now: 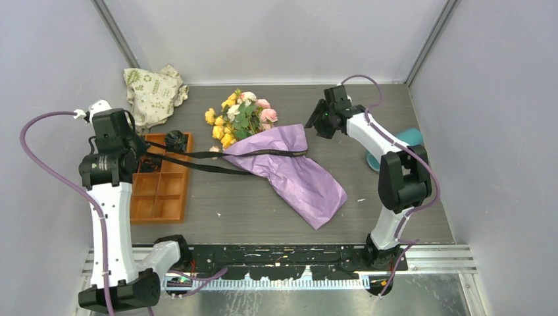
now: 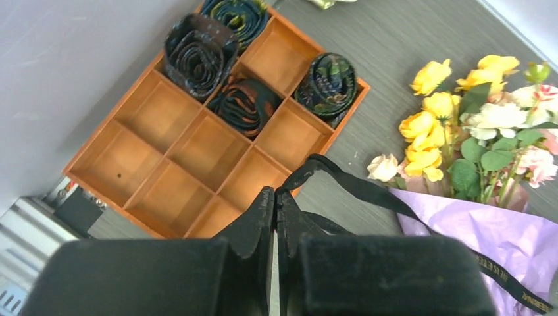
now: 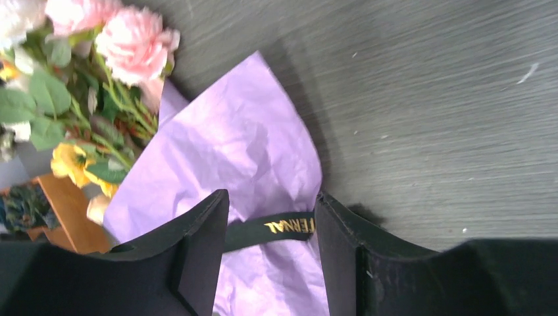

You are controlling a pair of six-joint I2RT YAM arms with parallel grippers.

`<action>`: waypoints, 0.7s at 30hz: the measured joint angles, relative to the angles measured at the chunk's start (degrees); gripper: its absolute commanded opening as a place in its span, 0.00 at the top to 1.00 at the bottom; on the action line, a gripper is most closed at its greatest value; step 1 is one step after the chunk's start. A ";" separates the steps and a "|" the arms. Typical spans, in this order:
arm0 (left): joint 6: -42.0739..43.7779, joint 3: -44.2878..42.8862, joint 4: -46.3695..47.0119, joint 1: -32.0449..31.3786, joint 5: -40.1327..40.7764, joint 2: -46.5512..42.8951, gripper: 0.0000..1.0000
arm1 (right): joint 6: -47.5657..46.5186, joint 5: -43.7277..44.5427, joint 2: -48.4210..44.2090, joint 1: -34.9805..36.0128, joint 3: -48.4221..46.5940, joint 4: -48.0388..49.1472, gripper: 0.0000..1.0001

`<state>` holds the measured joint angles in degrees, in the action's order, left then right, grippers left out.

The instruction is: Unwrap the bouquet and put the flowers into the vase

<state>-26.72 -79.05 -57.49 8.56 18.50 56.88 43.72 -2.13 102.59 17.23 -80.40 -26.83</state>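
The bouquet lies mid-table: yellow, pink and white flowers [image 1: 240, 117] at the far end, crumpled purple wrapping paper [image 1: 299, 174] trailing toward me. A black gold-lettered ribbon [image 1: 197, 156] runs taut from the paper leftward to my left gripper [image 1: 141, 150], which is shut on a bend in the ribbon above the tray. My right gripper [image 1: 316, 124] hovers open over the paper's right edge; the ribbon [image 3: 273, 227] crosses the paper [image 3: 230, 151] below the gap between its fingers. The teal vase [image 1: 409, 137] is at the right, partly hidden behind the right arm.
An orange compartmented tray [image 1: 161, 187] with dark rolled rosettes [image 2: 201, 52] sits at the left, under the left gripper. A beige green-printed cloth bag [image 1: 154, 92] lies in the back left corner. Grey walls close in the table on three sides.
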 measured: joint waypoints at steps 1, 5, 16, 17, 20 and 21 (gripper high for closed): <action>-0.04 0.42 -0.17 0.50 0.00 -0.02 0.86 | -0.46 -0.85 0.00 0.55 0.00 -0.22 0.43; -0.28 3.96 -0.24 2.97 -2.78 0.96 0.62 | -3.08 -2.21 0.00 3.26 0.02 -0.98 0.43; -4.68 18.34 5.86 5.18 -24.79 7.80 0.38 | -8.11 1.95 -1.38 8.09 9.88 -4.42 0.43; -5.09 19.28 7.08 5.22 -26.51 7.50 0.38 | -8.31 2.93 -2.16 8.02 11.37 -4.79 0.43; -6.19 21.53 10.03 5.27 -30.27 5.81 0.37 | -8.92 5.33 -4.52 7.76 13.97 -6.08 0.43; -6.34 21.99 10.69 5.29 -31.21 5.11 0.38 | -9.27 6.21 -5.38 7.67 14.47 -6.38 0.43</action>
<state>-33.06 -57.06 -46.81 13.85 -12.71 62.00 34.46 4.08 97.21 24.91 -65.93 -33.21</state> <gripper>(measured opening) 0.622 0.569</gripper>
